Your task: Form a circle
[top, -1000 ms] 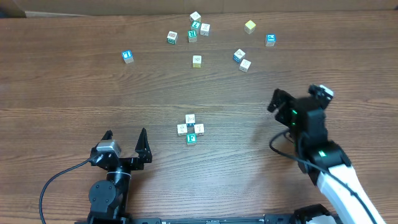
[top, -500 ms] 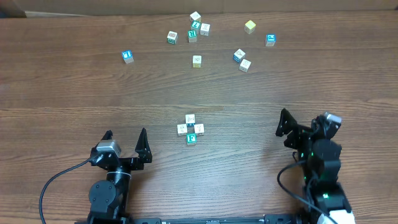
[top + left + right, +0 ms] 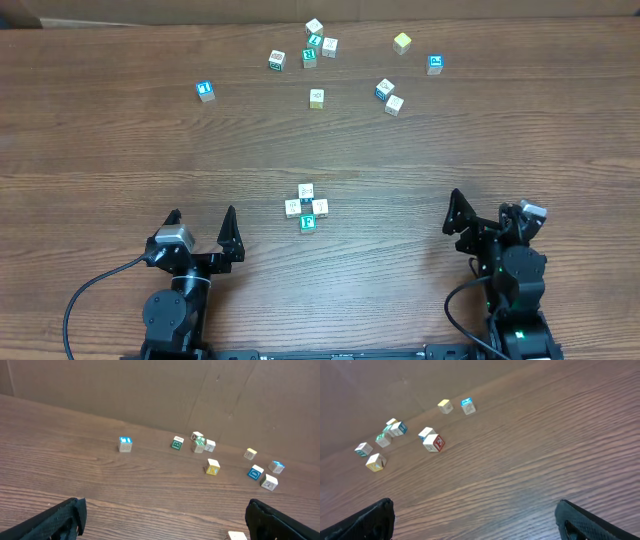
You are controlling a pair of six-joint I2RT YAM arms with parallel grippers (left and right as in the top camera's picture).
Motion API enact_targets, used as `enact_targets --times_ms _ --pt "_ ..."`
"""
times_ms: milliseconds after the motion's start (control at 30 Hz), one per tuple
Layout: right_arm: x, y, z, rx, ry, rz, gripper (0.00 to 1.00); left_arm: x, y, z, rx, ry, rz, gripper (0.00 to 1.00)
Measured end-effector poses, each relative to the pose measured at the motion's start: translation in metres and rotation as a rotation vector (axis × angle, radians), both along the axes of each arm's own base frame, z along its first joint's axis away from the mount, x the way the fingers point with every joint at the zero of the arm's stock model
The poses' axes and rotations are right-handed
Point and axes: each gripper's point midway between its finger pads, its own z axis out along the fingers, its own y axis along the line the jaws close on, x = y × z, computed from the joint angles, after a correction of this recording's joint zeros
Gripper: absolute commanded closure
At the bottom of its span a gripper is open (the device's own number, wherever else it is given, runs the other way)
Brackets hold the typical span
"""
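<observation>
The circle (image 3: 306, 207) lies on the table (image 3: 100, 150) — loose cubes (image 3: 316, 98) behind.

A wooden table (image 3: 110, 150) carried a tight circle (image 3: 306, 206) of four cubes near its front; loose cubes (image 3: 316, 98) lay scattered toward the far side.

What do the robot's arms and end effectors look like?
Both are black. The left end effector and right end effector have two pointed black fingers, a silver-grey block behind, and a looping black cable. The right arm shows green lights.
</observation>
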Motion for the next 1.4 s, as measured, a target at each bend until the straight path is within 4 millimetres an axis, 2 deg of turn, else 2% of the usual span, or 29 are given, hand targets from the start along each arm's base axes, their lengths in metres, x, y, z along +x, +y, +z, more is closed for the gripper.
enact_targets --times_ms 333,467,1033,1400 --pt "-0.009 0.001 0.002 -0.035 -0.019 0.019 0.0 0.0 0.0 0.0 0.0 0.0 0.0 0.0" --pt "-0.013 0.003 -0.006 -0.044 -0.027 0.038 0.0 0.0 0.0 0.0 0.0 0.0 0.0 0.0" --pt "-0.019 0.012 0.053 -0.129 -0.28 0.107 0.0 0.0 0.0 0.0 0.0 0.0 0.0 0.0" --pt "-0.02 0.014 0.054 -0.156 -0.289 0.122 0.0 0.0 0.0 0.0 0.0 0.0 0.0 0.0"
